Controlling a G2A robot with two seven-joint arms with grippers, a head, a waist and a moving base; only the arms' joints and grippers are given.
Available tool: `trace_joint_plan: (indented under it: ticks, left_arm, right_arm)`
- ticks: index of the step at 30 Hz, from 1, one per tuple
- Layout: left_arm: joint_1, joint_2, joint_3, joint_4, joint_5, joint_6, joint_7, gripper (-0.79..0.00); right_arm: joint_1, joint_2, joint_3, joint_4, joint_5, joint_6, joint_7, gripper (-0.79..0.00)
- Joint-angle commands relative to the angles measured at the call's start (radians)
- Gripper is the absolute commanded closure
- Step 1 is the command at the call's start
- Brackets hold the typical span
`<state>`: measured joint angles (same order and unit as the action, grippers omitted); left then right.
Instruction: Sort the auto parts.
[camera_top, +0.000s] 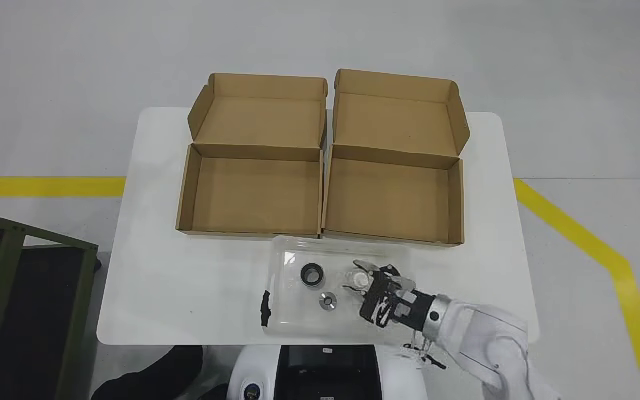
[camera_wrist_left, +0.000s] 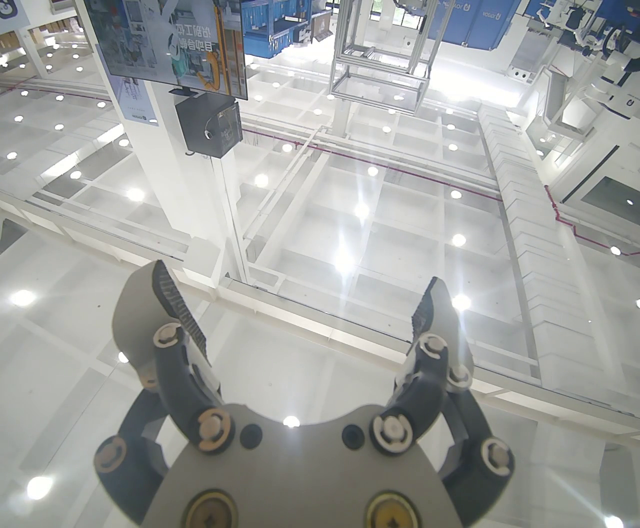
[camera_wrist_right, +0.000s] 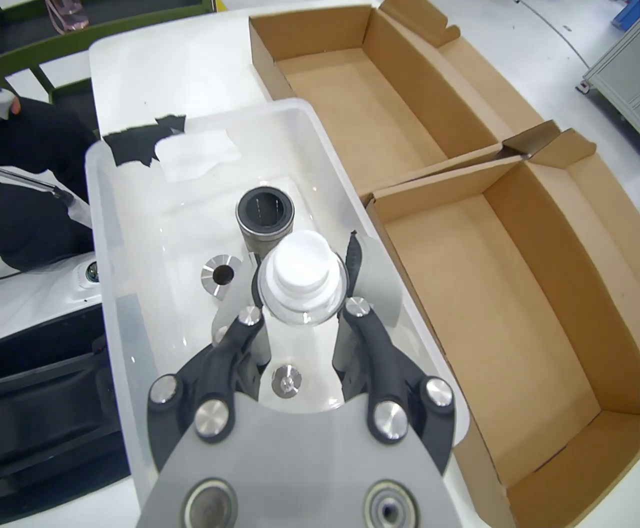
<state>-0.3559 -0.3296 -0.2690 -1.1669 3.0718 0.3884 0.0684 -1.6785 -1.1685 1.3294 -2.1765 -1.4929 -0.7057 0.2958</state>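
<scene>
1. While raised above the clear plastic bin (camera_wrist_right: 95, 210) (camera_top: 276, 246), the right gripper (camera_wrist_right: 305, 280) (camera_top: 372, 290) is clamping a white stepped part (camera_wrist_right: 301, 265) with a clear rim tightly between its two fingers.
2. Just beyond its fingertips, a black cylindrical sleeve (camera_wrist_right: 265, 215) (camera_top: 313, 272) is sitting on the bin floor, its open end showing, very near the held part.
3. Just beside one finger, a silver ring (camera_wrist_right: 219, 274) (camera_top: 327, 299) with a centre hole is lying flat, and a smaller silver round piece (camera_wrist_right: 286, 381) is sitting underneath the gripper, between the finger bases.
4. Well beyond the fingertips, black tape (camera_wrist_right: 142, 140) (camera_top: 265, 305) is sticking to the bin's far rim.
5. Past the bin wall alongside the gripper, two open cardboard boxes (camera_wrist_right: 480, 280) (camera_top: 395, 200) (camera_wrist_right: 350, 95) (camera_top: 250, 190) are sitting side by side on the white table (camera_top: 180, 290), flaps folded back.
6. Away from the table, the left gripper (camera_wrist_left: 300, 295) is pointing up at the ceiling, its fingers spread wide and holding nothing.
</scene>
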Motion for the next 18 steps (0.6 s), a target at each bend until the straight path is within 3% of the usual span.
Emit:
trace_joint_plan:
  ticks: [1, 18]
  left_arm:
    - [0.0, 0.0, 0.0, 0.0, 0.0, 0.0, 0.0, -0.785]
    - [0.0, 0.0, 0.0, 0.0, 0.0, 0.0, 0.0, -0.785]
  right_arm:
    - [-0.004, 0.001, 0.003, -0.004, 0.028, 0.004, -0.044, 0.0]
    - [0.137, -0.012, -0.068, 0.132, 0.398, -0.022, -0.314, 0.0]
